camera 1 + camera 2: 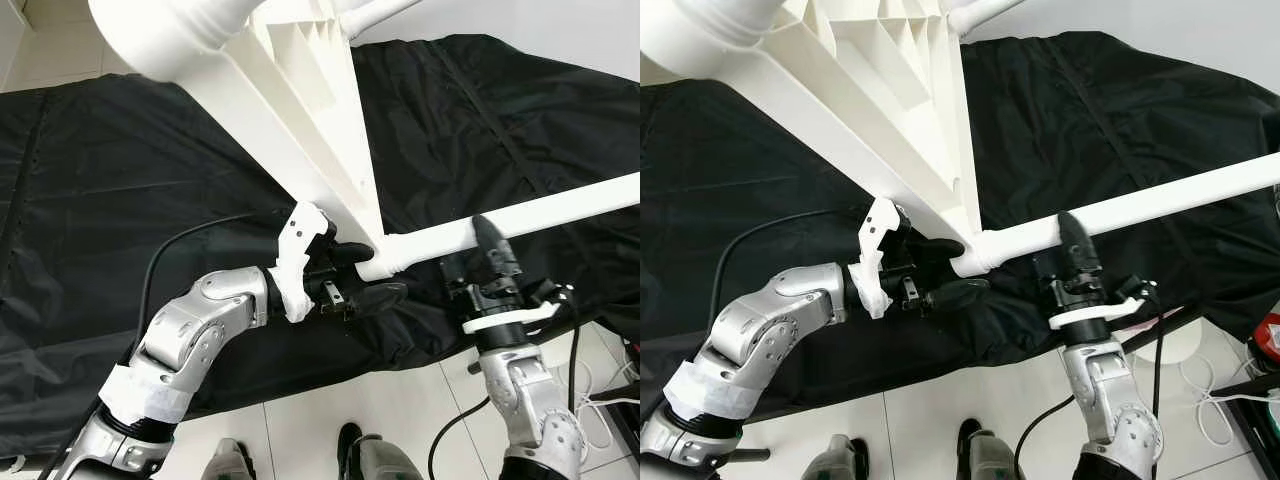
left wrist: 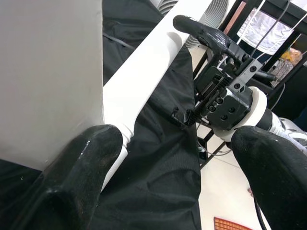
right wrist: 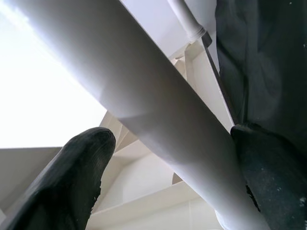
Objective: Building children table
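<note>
A: Well, how should the leg be seated?

B: The table top [image 1: 300,110] is held tilted above the black sheet [image 1: 110,200]. The leg [image 1: 520,215] is clasped by the right gripper [image 1: 487,262], closed around it, near the socket. The left gripper [image 1: 365,275] is spread about the socket end, nothing clamped. The leg should be kept in line and pressed home.

A: And the count?

B: One top, three legs seen, two grippers.

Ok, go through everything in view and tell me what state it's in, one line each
Tabletop: upside down, tilted, ribs showing.
Leg: seated in the tabletop's corner socket.
Left gripper: open around the leg's socket end.
Right gripper: fingers either side of the leg.
Black cloth: spread out underneath.
</note>
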